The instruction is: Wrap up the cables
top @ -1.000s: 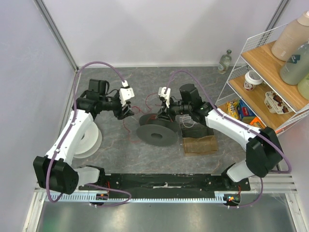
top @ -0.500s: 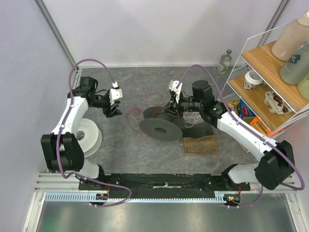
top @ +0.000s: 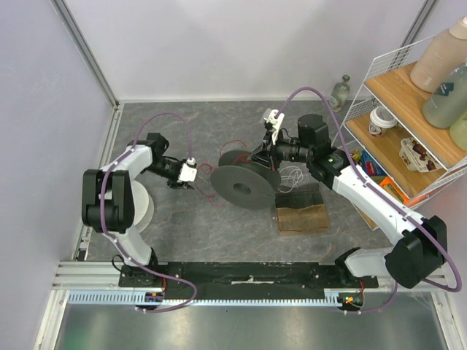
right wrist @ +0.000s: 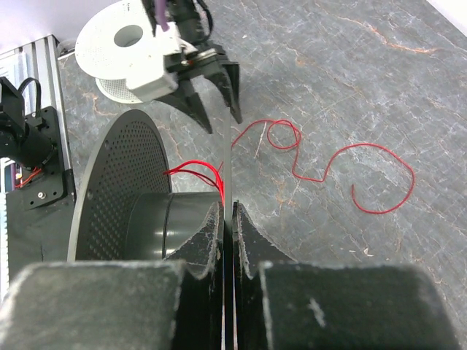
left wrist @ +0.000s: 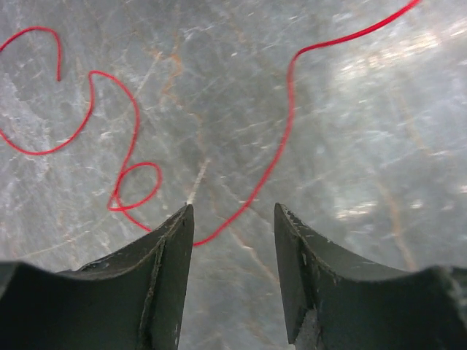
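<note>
Red wire (left wrist: pixel 287 124) loose on the table (left wrist: pixel 379 146); left claw (left wrist: pixel 233 219) open over it, right claw (right wrist: pixel 228 219) clamped on a black spool (right wrist: pixel 120 189).
The wire curls across the table ahead of the left claw; one strand runs in between its spread fingertips; the right claw pinches the spool's thin side disc, the spool tilted on edge; a few red turns sit on the hub, just beside that claw.

A lab test cell (white walls (top: pixel 219 44), aluminium frame (top: pixel 87 52)) with a wire shelf (top: pixel 398 95).
</note>
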Motion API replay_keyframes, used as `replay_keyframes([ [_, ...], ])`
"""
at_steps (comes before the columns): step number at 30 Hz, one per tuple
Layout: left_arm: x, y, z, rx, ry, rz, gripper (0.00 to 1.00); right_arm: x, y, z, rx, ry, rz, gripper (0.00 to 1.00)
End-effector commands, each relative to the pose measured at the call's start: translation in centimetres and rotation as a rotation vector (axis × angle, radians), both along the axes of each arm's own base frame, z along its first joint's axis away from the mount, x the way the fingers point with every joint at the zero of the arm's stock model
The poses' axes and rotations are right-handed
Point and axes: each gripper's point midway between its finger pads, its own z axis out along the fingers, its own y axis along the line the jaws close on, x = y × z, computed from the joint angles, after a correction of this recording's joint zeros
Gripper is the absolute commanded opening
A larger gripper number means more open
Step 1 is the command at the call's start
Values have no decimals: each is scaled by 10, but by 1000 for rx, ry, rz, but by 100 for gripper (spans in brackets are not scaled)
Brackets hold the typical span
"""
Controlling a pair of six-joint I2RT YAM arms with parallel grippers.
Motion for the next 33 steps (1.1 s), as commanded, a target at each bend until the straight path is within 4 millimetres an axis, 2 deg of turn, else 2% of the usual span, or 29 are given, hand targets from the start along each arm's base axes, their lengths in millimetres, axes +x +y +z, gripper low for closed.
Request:
replay_keyframes([
  [1,53,-9,8,-14,-137,-22,55,2,-3,59,99,-107,-26,0],
  [4,65,-8,5,-17,-76,60,54,7,-5,52,89,-96,-41,0],
  [6,64,-10,4,-28,-50,91,54,8,-5,46,85,-83,-39,0],
  [10,43,-3,-7,18,-38,28,57,11,-3,41,90,-62,-42,0],
  [12,30,-3,-12,39,-12,-3,57,13,-3,46,105,-63,-47,0],
  [15,20,-11,-6,-3,3,-26,57,15,-6,58,140,-66,-64,0],
  [21,-14,-46,3,-102,-37,-114,61,12,-4,83,218,-79,-59,0],
  [23,-17,-51,1,-111,-36,-111,64,12,-3,90,236,-79,-60,0],
  [28,-7,-61,11,-178,12,-61,69,6,-3,117,304,-90,-55,0],
  [33,-23,-68,4,-211,-6,-104,69,4,-4,147,361,-121,-61,0],
])
